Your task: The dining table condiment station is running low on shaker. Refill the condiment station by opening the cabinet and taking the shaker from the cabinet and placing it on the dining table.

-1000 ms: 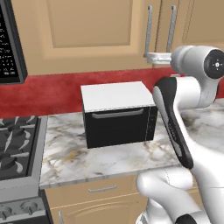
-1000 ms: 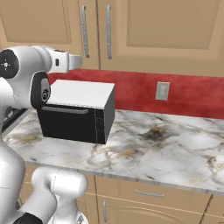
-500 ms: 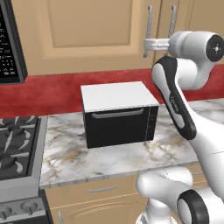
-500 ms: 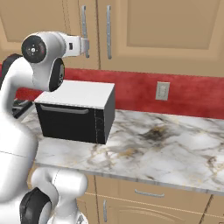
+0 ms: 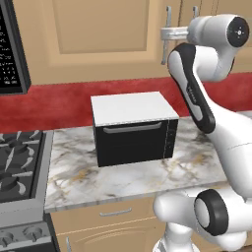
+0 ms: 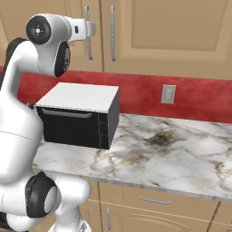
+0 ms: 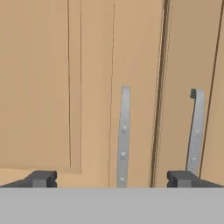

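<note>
The cabinet is a tan wall unit with its door closed, and its long silver bar handle runs upright. My gripper is open, and its two dark fingertips stand wide apart on either side of that handle, a little short of it. From the base views the gripper is raised to the handle at the door's edge. A second, similar handle belongs to the neighbouring door on the right. The shaker is hidden and the dining table is out of view.
A black-and-white oven stands on the marble counter below the cabinets, against a red backsplash with a wall outlet. A stove lies at the left, with a dark microwave above it.
The arm has lifted the hand from beside the oven's top up to the height of the cabinet handle. The jaws stay wide open.
</note>
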Controlling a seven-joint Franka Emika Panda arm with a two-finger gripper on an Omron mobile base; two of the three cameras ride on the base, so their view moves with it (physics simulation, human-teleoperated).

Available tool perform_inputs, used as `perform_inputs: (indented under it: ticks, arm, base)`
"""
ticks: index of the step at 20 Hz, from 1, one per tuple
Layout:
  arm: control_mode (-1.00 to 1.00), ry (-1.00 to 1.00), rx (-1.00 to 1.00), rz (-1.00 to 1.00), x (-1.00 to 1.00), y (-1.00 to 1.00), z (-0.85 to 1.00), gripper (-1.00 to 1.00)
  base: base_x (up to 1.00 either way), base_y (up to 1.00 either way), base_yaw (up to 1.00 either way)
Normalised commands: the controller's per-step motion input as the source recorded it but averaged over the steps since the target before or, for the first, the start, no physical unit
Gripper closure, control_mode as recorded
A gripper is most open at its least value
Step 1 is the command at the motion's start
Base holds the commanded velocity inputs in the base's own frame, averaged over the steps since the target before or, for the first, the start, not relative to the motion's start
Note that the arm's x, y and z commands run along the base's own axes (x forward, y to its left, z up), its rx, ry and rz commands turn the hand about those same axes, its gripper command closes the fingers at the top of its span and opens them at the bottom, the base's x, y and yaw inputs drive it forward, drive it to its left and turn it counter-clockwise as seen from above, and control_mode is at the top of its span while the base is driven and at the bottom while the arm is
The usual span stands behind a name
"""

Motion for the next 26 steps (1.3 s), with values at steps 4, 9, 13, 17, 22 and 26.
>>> perform_inputs:
  ticks: [4,9,13,17,22,26]
  arm:
    - [-1.0,0.02,0.0,-0.04,0.45,0.0,0.21,-1.0]
    - [-1.0,0.01,0.0,-0.01,0.48,0.0,0.01,-1.0]
    - [-1.0,0.01,0.0,0.0,0.55,0.0,0.0,-1.0]
    - [-1.0,0.03,0.0,0.0,0.23,0.0,-0.01,-1.0]
    - [-1.0,0.1,0.0,0.0,0.17,0.0,0.0,-1.0]
    - [-1.0,0.14,0.0,0.0,0.25,0.0,-0.01,-1.0]
  base:
    - [0.0,0.0,0.0]
    - [0.0,0.0,0.0]
    - [0.0,0.0,0.0]
    - [0.0,0.0,0.0]
    - [0.0,0.0,0.0]
    - [0.0,0.0,0.0]
